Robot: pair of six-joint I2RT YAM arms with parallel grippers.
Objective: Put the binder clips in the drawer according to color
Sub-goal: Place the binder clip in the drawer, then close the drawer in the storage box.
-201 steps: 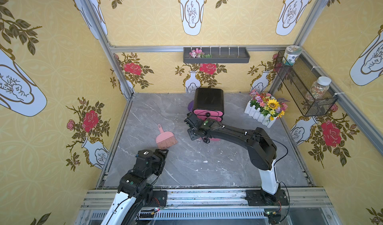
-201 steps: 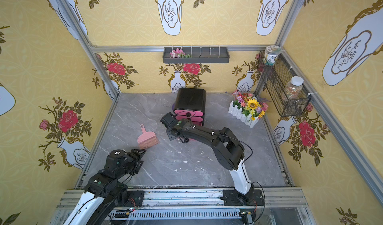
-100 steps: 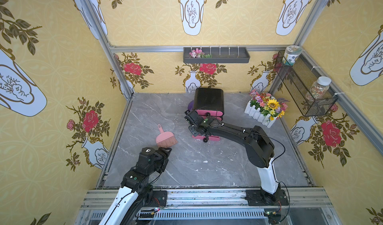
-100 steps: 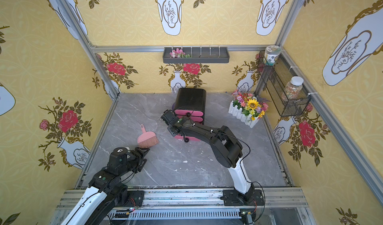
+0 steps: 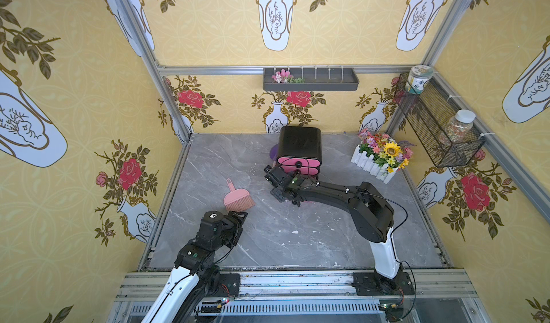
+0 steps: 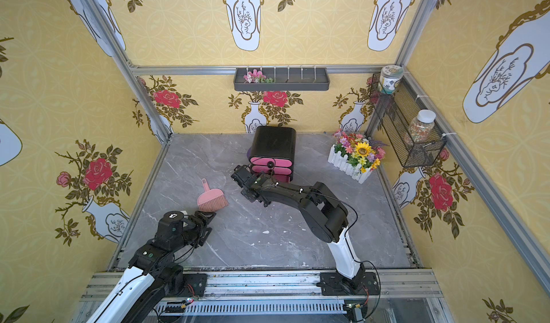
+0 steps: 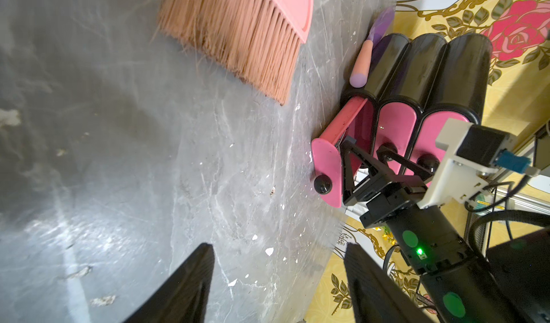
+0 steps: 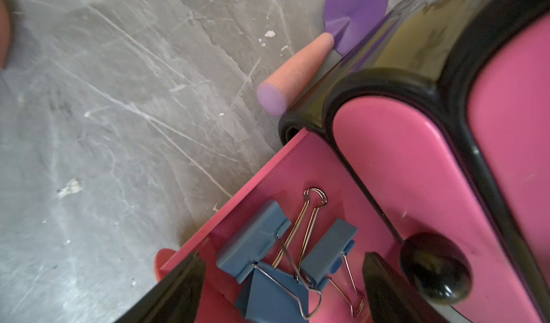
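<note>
Down in the right wrist view, three blue binder clips (image 8: 256, 241) lie in the pulled-out bottom drawer (image 8: 244, 193) under our right gripper (image 8: 282, 257), fingers apart. In both top views our arm (image 5: 327, 189) hides them. Our left gripper (image 7: 278, 247), apart too, hangs near the brush (image 7: 238, 30).

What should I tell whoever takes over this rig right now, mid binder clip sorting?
Left gripper: open, empty, near the pink brush.
Right gripper: open over the pulled-out bottom drawer.
Three blue binder clips lie in that drawer; the two drawers above are shut.
Done: blue clips stowed.
Remaining: no loose clips show on the tabletop; other colours can't be checked. Probably shut the bottom drawer.
</note>
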